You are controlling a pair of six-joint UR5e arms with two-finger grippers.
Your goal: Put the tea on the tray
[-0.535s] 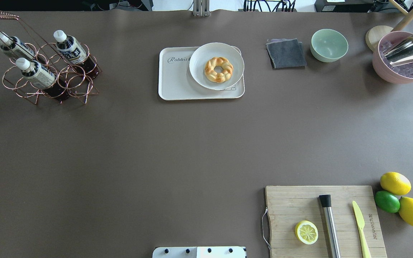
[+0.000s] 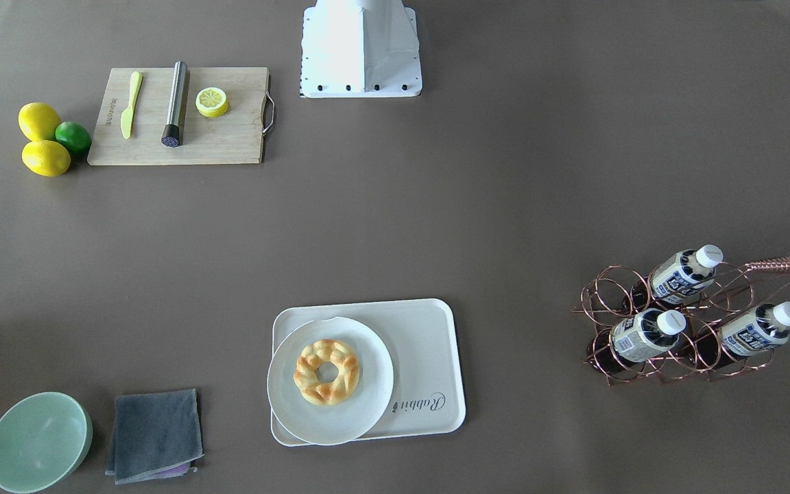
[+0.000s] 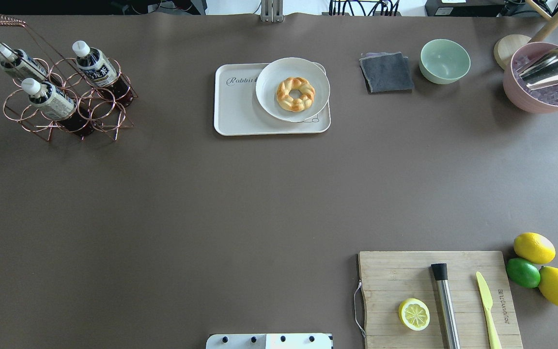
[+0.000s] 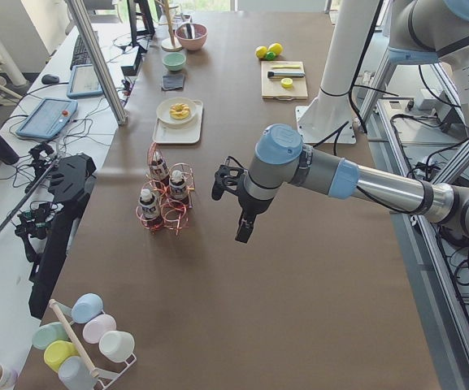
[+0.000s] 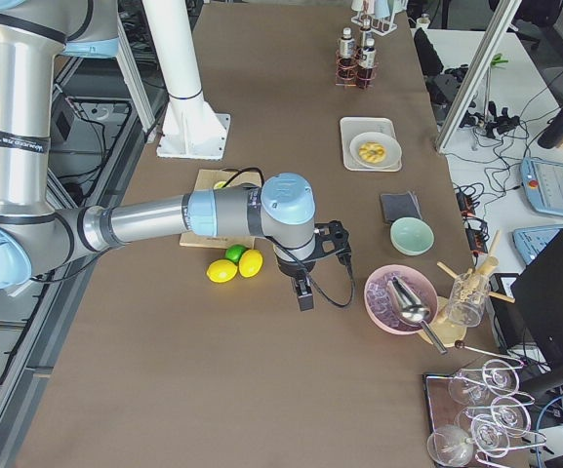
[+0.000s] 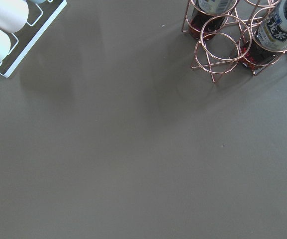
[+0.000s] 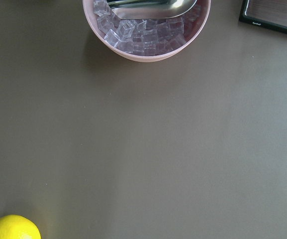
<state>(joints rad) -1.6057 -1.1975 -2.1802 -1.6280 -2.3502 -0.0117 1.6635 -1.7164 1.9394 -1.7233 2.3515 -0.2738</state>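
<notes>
Copper wire rack [image 3: 81,107] at the far left corner of the table [image 3: 172,208] is where all three tea bottles [image 3: 49,99] are parked, white caps up. None of them has been put on the tray [image 3: 235,109] yet. The tray is found mid-table near the far edge, well apart from the rack. A round white plate [image 3: 270,99] with a braided ring pastry [image 3: 296,93] is set on the tray's right part and hangs over the rim a bit. The strip with the "Rabbit" script is left bare.

Funny thing: the arms are only caught in the two side views. From the left end, the left gripper [image 4: 241,234] is seen hanging fingers-down over bare table, near the rack but clear of the bottles. Whether it's apart or together cannot be told from that angle. Its wrist camera only gets brown table, with the rack and a bottle label clipped at the top right and a holder with white cups at the top left.

From the right end, the right gripper [image 5: 304,295] is seen pointing down between the lemons [image 5: 234,266] and the pink ice bowl [image 5: 401,297]; again, apart or together can't be told. Ice cubes and a metal scoop [image 7: 148,6] are picked up close in the right wrist view.

The pink bowl is shown by the overhead camera but cut off in the front-facing one. The cutting board [image 2: 217,144], green bowl [image 2: 38,442] and grey cloth [image 2: 155,432] are caught by both.
</notes>
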